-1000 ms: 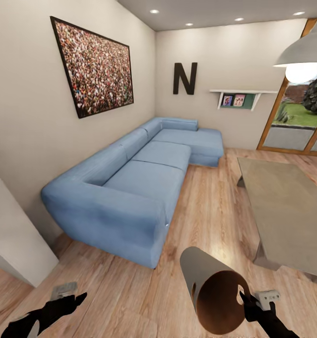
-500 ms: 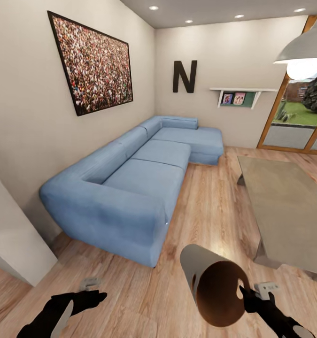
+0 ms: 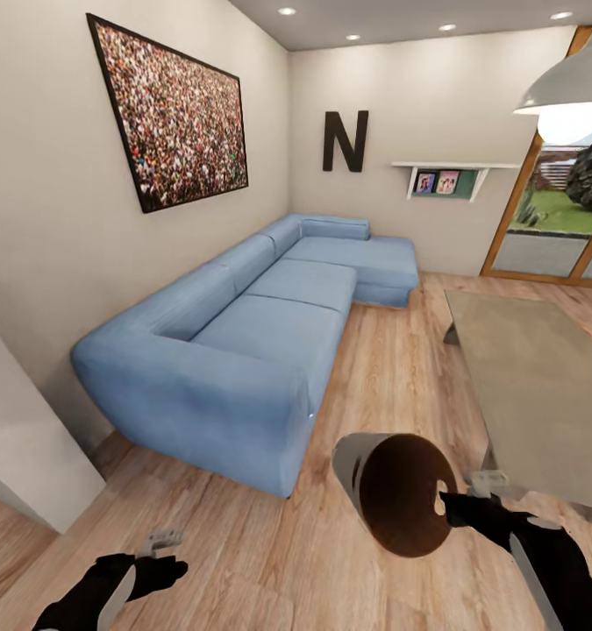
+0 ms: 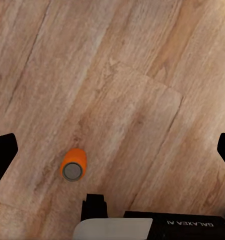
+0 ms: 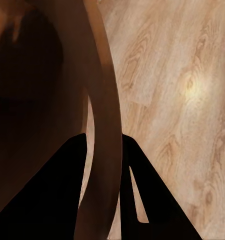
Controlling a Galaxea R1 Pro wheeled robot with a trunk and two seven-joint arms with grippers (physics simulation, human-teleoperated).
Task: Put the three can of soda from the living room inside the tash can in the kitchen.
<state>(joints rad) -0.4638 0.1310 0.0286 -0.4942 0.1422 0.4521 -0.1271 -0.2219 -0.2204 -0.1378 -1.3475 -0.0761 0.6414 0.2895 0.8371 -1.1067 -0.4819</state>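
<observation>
The trash can [image 3: 401, 504], pale grey outside and coppery brown inside, is held tipped on its side above the wood floor, its mouth facing the head camera. My right gripper [image 3: 449, 506] is shut on its rim [image 5: 105, 130], one finger inside the wall and one outside. An orange soda can [image 4: 73, 164] stands on the floor planks below my left gripper [image 4: 112, 150]. That gripper's fingers are spread wide apart with nothing between them. In the head view my left gripper [image 3: 160, 561] hovers low at the front left.
A blue corner sofa [image 3: 260, 333] runs along the left wall. The grey-brown table [image 3: 532, 386] stands at the right, close to the held bin. A white wall corner [image 3: 24, 438] juts in at the left. Bare plank floor lies between sofa and table.
My right arm has lifted the bin and turned its mouth further toward the camera. My left gripper has swung a little inward and down.
</observation>
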